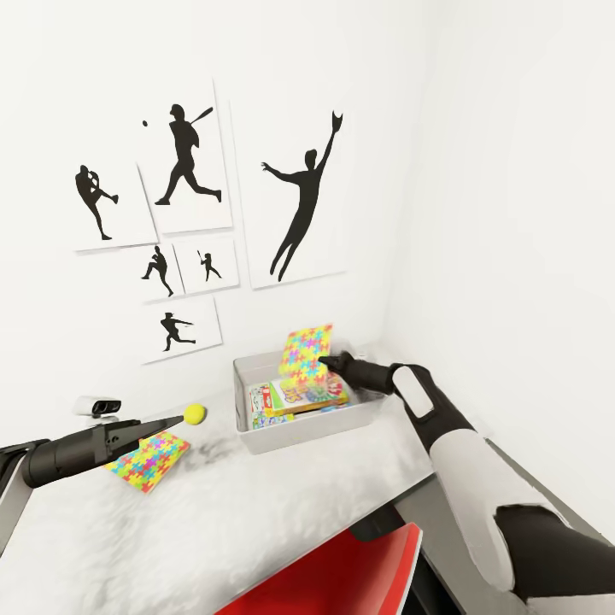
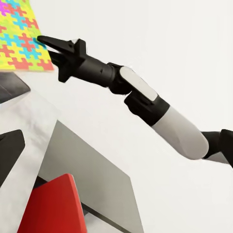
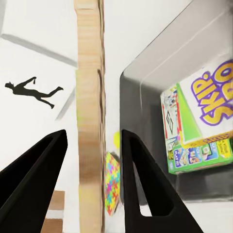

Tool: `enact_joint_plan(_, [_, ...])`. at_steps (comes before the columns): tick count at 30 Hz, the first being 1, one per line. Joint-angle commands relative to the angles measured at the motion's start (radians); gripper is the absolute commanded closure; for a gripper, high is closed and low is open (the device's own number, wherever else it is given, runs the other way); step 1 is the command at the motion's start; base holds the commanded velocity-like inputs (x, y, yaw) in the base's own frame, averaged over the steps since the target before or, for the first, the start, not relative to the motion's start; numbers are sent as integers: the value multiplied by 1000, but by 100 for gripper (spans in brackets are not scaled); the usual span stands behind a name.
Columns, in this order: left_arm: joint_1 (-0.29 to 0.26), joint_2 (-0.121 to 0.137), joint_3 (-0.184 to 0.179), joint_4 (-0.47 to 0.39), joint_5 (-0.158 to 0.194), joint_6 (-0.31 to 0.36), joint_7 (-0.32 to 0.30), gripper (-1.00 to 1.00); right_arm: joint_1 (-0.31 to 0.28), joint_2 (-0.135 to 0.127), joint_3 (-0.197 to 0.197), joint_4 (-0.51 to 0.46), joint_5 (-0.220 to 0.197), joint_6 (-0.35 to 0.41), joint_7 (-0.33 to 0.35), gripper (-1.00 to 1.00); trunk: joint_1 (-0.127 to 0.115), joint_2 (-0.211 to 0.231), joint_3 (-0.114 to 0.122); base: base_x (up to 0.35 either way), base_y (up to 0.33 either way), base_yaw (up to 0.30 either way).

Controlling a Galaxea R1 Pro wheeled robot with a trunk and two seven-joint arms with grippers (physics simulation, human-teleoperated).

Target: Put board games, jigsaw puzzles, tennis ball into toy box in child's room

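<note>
My right gripper (image 1: 329,363) is shut on a jigsaw puzzle (image 1: 306,352), holding it upright over the toy box (image 1: 295,436) on the table (image 1: 256,512). Its wooden edge (image 3: 90,121) runs between my fingers, and its patterned face (image 2: 22,39) shows by the right gripper (image 2: 48,46). Board games (image 1: 299,395) lie in the toy box; a white-green one (image 3: 213,107) lies over another (image 3: 194,155). The second jigsaw puzzle (image 1: 147,461) lies flat on the table under my left gripper (image 1: 177,419), whose tips point at the tennis ball (image 1: 195,414) just beyond them.
A red chair (image 1: 342,572) stands at the table's near edge, beside the white top (image 2: 92,179). A small white device (image 1: 98,406) sits by the wall at the left. Sports-silhouette pictures (image 1: 188,154) hang above. The room corner lies right of the toy box.
</note>
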Motion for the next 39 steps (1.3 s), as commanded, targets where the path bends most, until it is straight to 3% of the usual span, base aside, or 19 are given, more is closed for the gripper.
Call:
enact_joint_plan(1, [0,0,0,0,1,11,-2,-100,-34,3,0,36,3,4,-25,100,1,-2,-2,0,0,0])
enact_joint_plan(5, [-1,0,0,0,1,11,-3,-100,-122,10,0,122,2,5,-160,100,1,-2,-2,0,0,0])
enact_joint_plan(11, [0,0,0,0,1,11,-2,-100,-194,38,-1,147,-2,9,-299,100,1,-2,-2,0,0,0])
enact_joint_plan(20, [-1,0,-1,0,1,11,-1,-100,-206,41,-1,142,-10,21,-309,100,1,-2,-2,0,0,0])
enact_joint_plan(28, [-1,0,0,0,1,11,-5,-100,-206,38,-1,140,-66,49,-307,100,1,-2,-10,0,0,0])
enact_joint_plan(39, [-1,0,0,0,1,11,-7,-100,-205,29,-2,144,-72,51,-307,100,1,-2,-28,0,0,0])
